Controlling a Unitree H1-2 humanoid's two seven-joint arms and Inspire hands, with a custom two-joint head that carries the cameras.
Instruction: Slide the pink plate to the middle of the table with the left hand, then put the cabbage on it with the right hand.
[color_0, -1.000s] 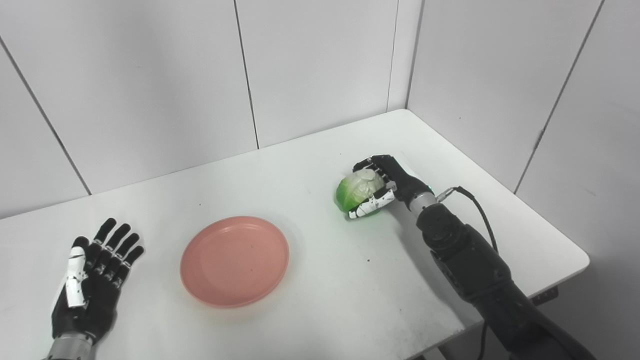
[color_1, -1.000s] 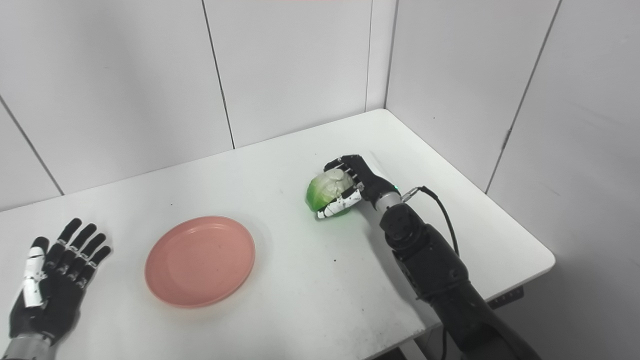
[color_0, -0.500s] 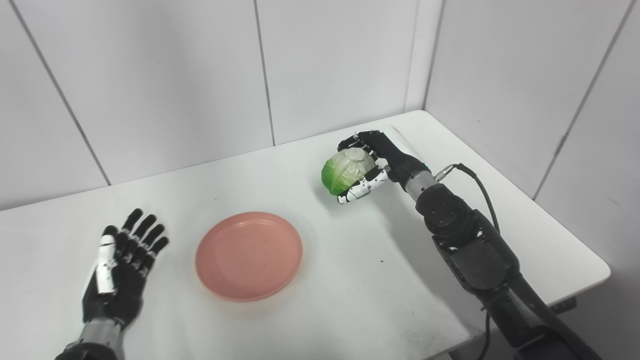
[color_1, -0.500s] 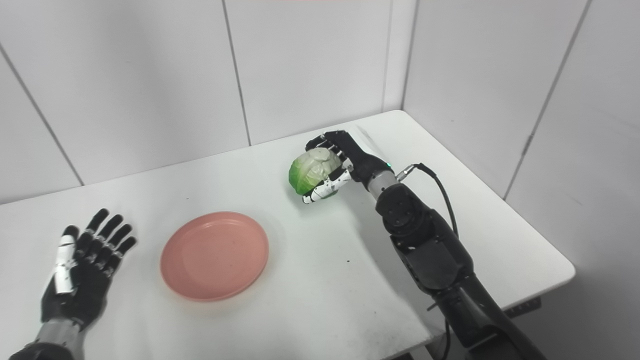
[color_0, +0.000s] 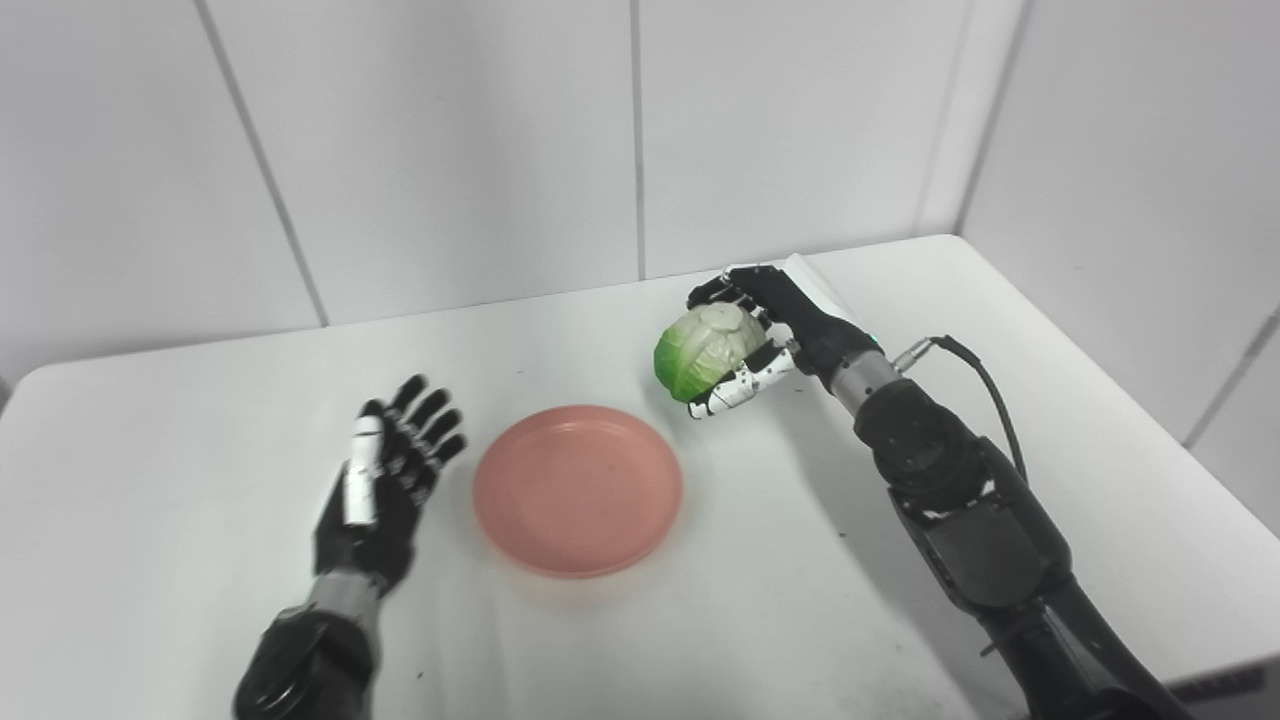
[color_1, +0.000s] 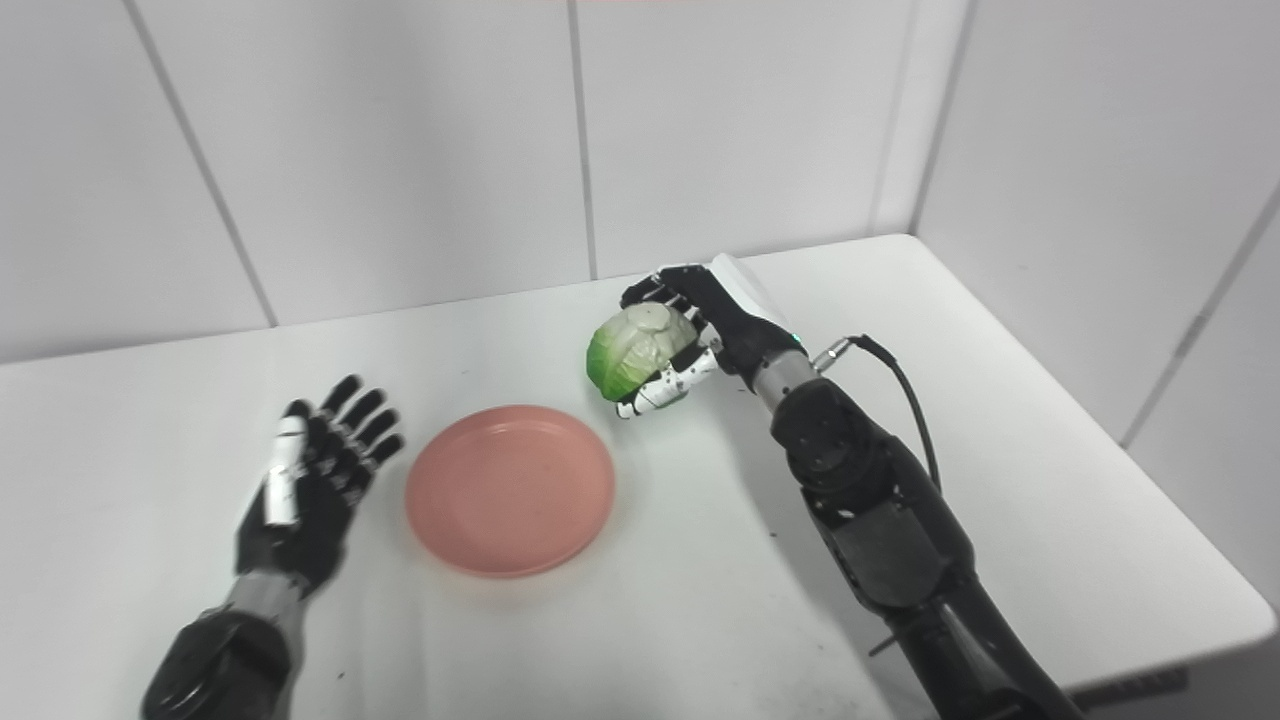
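Note:
The pink plate (color_0: 578, 489) lies flat near the middle of the white table (color_0: 150, 420); it also shows in the right eye view (color_1: 510, 489). My right hand (color_0: 775, 330) is shut on the green and white cabbage (color_0: 703, 350) and holds it in the air, up and to the right of the plate. My left hand (color_0: 385, 480) is open and empty, palm up with fingers spread, just left of the plate and apart from it.
White panelled walls stand behind the table and along its right side. A black cable (color_0: 985, 370) loops from my right forearm. The table's right edge (color_0: 1180, 440) and front edge are close to my right arm.
The camera has swung to the left, shifting the whole picture. My right hand has lifted the cabbage off the table and carried it a little toward the plate. The left hand stays open.

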